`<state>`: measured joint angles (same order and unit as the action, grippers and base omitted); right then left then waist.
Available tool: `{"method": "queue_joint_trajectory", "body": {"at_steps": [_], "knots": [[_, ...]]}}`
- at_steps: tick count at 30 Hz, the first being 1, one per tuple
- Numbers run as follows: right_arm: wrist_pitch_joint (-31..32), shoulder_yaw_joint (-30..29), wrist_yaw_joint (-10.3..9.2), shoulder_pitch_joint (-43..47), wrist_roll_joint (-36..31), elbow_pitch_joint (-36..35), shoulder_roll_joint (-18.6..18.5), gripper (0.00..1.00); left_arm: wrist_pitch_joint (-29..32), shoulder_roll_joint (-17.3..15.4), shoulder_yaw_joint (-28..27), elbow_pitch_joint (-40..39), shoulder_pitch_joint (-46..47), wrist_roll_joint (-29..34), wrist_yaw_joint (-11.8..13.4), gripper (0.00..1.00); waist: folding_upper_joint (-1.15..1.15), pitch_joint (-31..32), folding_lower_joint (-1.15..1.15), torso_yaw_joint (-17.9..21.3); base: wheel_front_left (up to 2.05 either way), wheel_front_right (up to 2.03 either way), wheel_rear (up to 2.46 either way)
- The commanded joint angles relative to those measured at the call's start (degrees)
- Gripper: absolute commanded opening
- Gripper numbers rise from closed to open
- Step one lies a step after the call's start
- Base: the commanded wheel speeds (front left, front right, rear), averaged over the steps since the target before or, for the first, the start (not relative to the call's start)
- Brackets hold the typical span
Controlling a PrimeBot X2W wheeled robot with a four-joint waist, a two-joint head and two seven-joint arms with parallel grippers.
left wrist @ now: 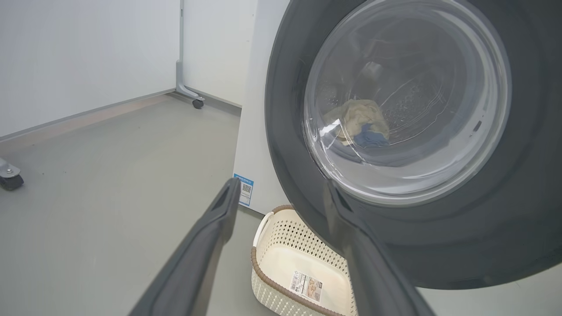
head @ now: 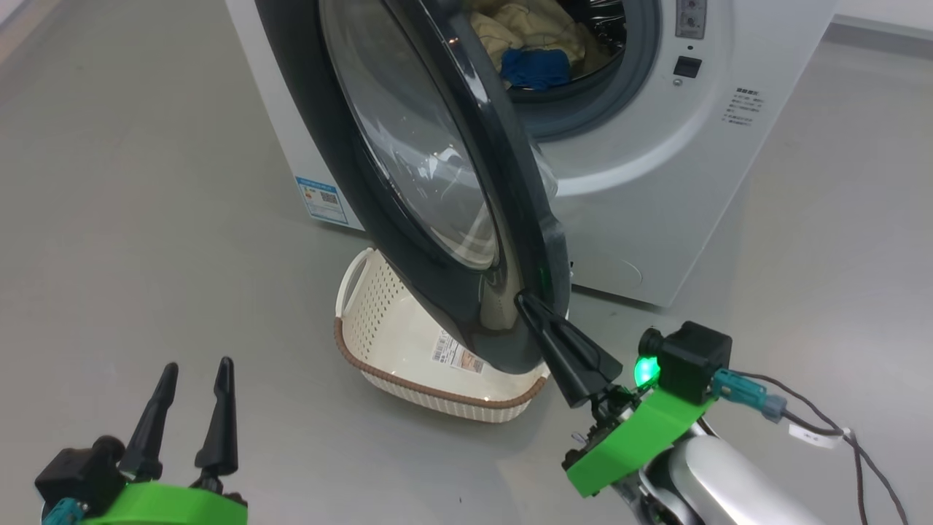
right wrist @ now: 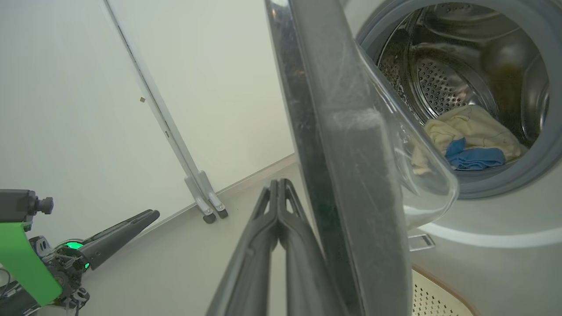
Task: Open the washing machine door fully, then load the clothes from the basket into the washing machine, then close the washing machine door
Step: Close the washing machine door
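Note:
The washing machine (head: pixel 656 182) stands at the top of the head view with its door (head: pixel 503 168) swung partway out, edge toward me. Pale yellow and blue clothes (head: pixel 532 44) lie in the steel drum, also seen as clothes (right wrist: pixel 474 136) in the right wrist view. My right gripper (head: pixel 526 300) is shut with nothing in it, its tips against the outer black rim low on the door (right wrist: pixel 342 153). The cream basket (head: pixel 408 350) sits on the floor under the door, with just a label sticker inside. My left gripper (head: pixel 195 368) hangs open at lower left, apart from the door (left wrist: pixel 395 109).
Grey floor spreads left and right of the washer. A white partition on wheeled feet (left wrist: pixel 193 98) stands behind and left of the machine, and another caster (left wrist: pixel 11 180) sits at the far left. A cable (head: pixel 816 423) trails from my right wrist.

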<state>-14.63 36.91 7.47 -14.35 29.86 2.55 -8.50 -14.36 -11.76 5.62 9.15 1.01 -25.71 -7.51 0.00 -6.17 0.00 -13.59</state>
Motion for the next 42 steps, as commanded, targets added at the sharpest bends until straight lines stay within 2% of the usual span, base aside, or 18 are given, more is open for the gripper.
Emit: {"method": "queue_joint_trajectory", "body": {"at_steps": [1, 14, 31, 42], "knots": [[-0.37, 0.79, 0.02, -1.38, 0.39, -1.18, 0.5, 0.0, -0.63, -0.56, -2.46, -1.74, 2.81, 0.36, 0.02, 1.0, 0.0, -0.25, 0.0, -0.08, 0.0, 0.0, 0.0], [-0.37, -0.5, 0.02, -3.15, 0.75, 2.25, 0.92, 0.0, -0.63, -0.17, -2.04, -1.74, 4.13, 0.23, 0.02, 1.0, 0.0, -2.13, 0.0, -0.06, 0.0, 0.0, 0.0], [-0.37, -6.17, 0.02, -5.1, -0.14, 4.27, 2.05, 0.0, -0.63, 0.25, -0.75, -1.91, 5.42, 0.12, 0.02, 1.0, 0.0, -3.51, 0.0, 0.13, 0.0, 0.0, 0.0], [-0.37, -12.28, 0.02, -7.48, -1.51, 5.93, 2.61, 0.0, -0.63, 0.56, 0.26, -2.52, 6.46, -0.06, 0.02, 1.0, 0.0, -4.92, 0.0, -0.43, 0.0, 0.0, 0.0]]}}
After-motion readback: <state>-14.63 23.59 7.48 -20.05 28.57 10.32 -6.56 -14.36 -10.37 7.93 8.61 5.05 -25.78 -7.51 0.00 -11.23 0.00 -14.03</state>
